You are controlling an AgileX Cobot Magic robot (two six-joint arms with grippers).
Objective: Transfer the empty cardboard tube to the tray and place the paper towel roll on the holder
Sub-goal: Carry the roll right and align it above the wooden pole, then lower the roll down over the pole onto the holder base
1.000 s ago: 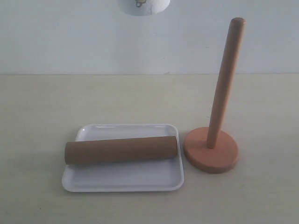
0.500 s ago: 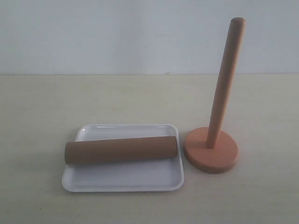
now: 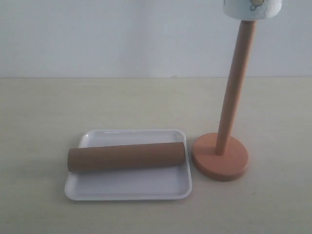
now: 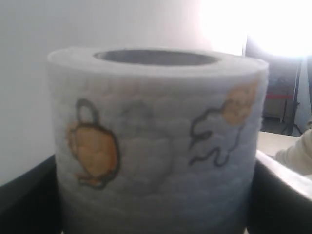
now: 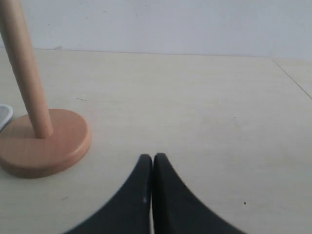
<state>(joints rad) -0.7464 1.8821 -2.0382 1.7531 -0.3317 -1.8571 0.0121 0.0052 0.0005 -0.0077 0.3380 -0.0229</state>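
left claw (image 4: 156,200): pinching the paper towel roll (image 4: 156,141)
paper towel roll: way up, covering the holder (image 3: 229,112) pole's tip
cardboard tube (image 3: 126,156): lying across the tray (image 3: 127,191)
right claw (image 5: 152,163): pressed together, above the worktop (image 5: 195,97)

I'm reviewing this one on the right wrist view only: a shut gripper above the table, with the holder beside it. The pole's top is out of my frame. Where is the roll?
Observer: The roll hangs right at the top of the pole in the exterior view, cut off by the frame's upper edge.
Operator: What carries it?
Observer: The left gripper. Its dark fingers flank the roll in the left wrist view.
Operator: And the tube?
Observer: The tube lies lengthwise across the tray, left of the holder.
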